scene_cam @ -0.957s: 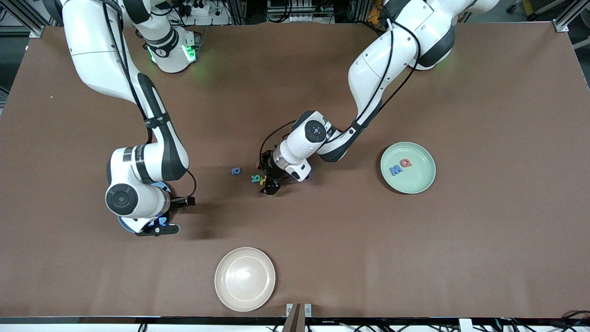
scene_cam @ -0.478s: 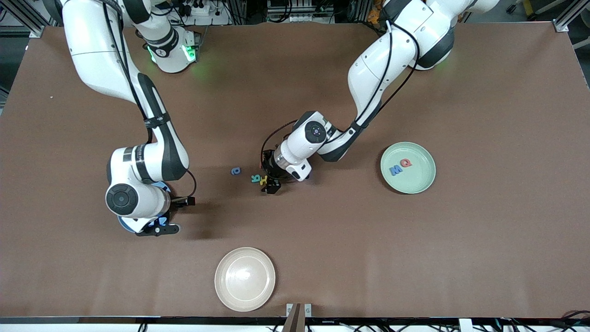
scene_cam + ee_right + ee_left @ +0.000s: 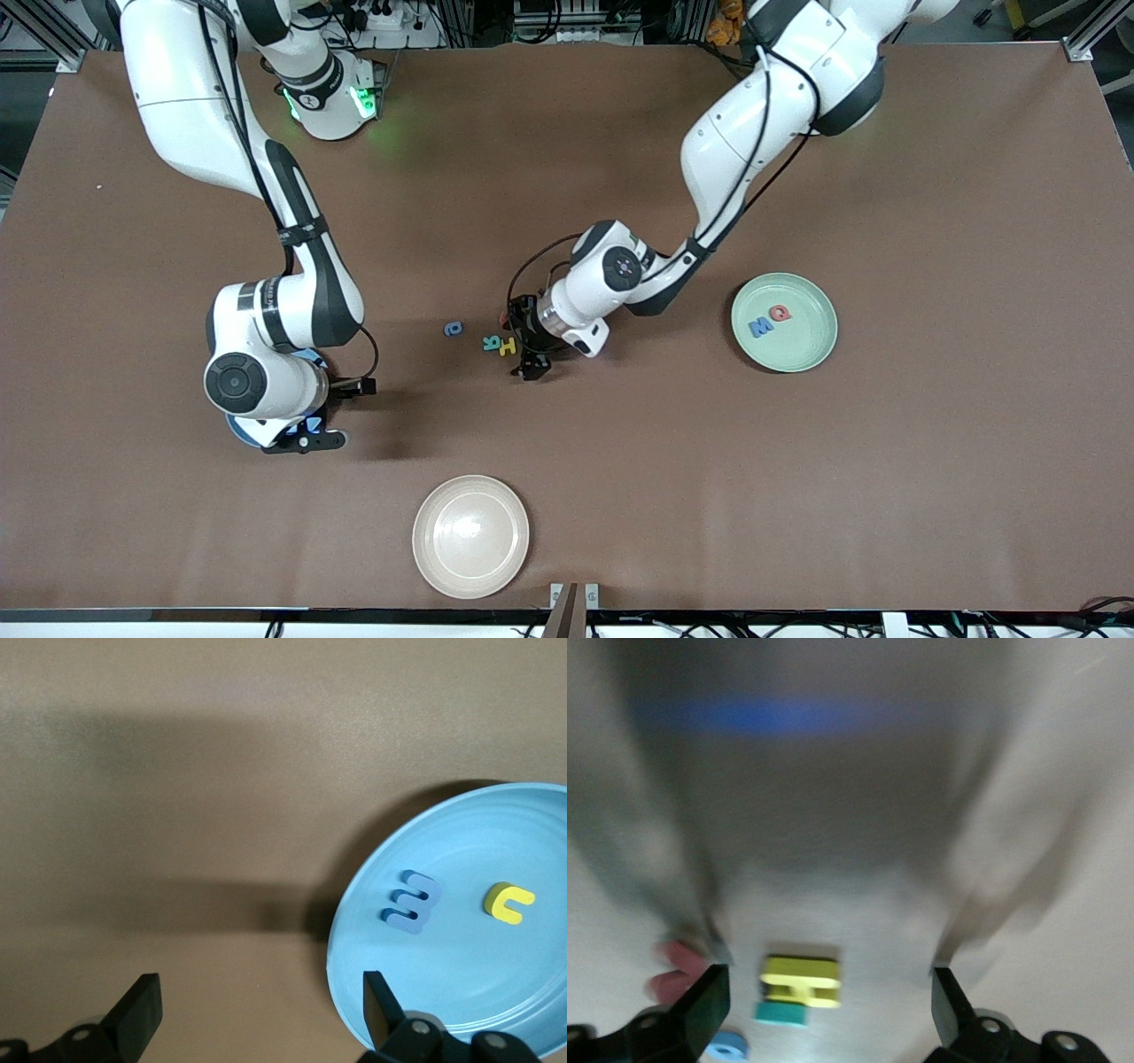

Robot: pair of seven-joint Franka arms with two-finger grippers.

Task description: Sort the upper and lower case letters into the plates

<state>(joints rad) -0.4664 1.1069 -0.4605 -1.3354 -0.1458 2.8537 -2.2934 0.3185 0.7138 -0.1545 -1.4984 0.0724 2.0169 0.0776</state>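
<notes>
In the middle of the table lie a yellow letter, a teal letter, a red letter and, a little apart, a blue letter. My left gripper hangs low over this cluster, open. The left wrist view shows the yellow letter between its fingers, untouched, with the teal letter beside it. The mint green plate holds a blue letter and a red letter. My right gripper is open and empty beside the sky blue plate, which holds a blue letter and a yellow letter.
A cream-beige plate lies empty near the table's front edge. In the front view the right arm's wrist hides most of the sky blue plate.
My left arm's wrist has shifted slightly toward the left arm's end of the table and its gripper has turned over the letter cluster. The right arm has not moved.
</notes>
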